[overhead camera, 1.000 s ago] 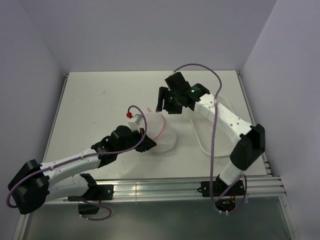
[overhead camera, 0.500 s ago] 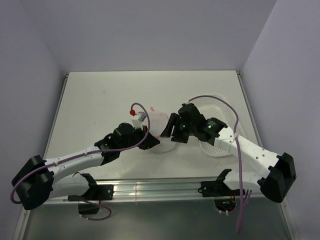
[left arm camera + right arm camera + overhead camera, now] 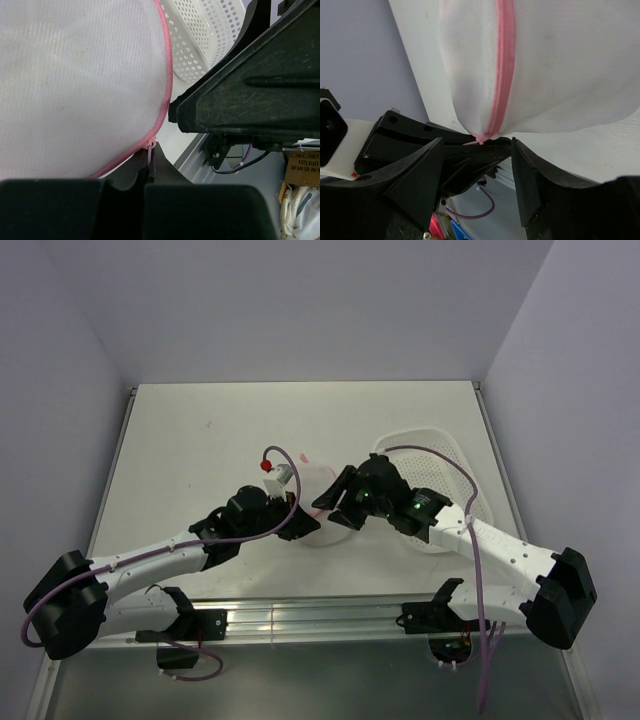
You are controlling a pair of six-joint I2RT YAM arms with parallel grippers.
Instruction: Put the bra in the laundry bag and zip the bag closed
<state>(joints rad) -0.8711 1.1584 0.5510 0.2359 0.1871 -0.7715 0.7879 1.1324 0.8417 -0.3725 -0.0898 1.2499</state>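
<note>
Two grippers meet at the laundry bag [image 3: 318,485] in the top view. Your left gripper [image 3: 299,524] sits at the bag's near edge, and your right gripper [image 3: 330,502] is just beside it on the other side. The white basket [image 3: 445,455] lies beyond your right wrist. The bra cannot be made out in this view.

From the left wrist, the left fingers are pressed together on the pink zipper pull [image 3: 150,148], right at their tips. This grip looks meant to anchor the zip's end. The mesh bulges away from the hand, and its pink rim curves up and away from the fingertips. A black finger of the right gripper crosses just to the side.

From the right wrist, the right fingers [image 3: 422,175] stand apart and hold nothing. They straddle the bag's lower tip, where the left gripper is pinching. The zipper [image 3: 498,70] runs straight away from this hand, so its long axis lines up with the hand's reach. Its teeth look joined along the visible stretch. The white mesh is too cloudy to show whether the bra is inside.
</note>
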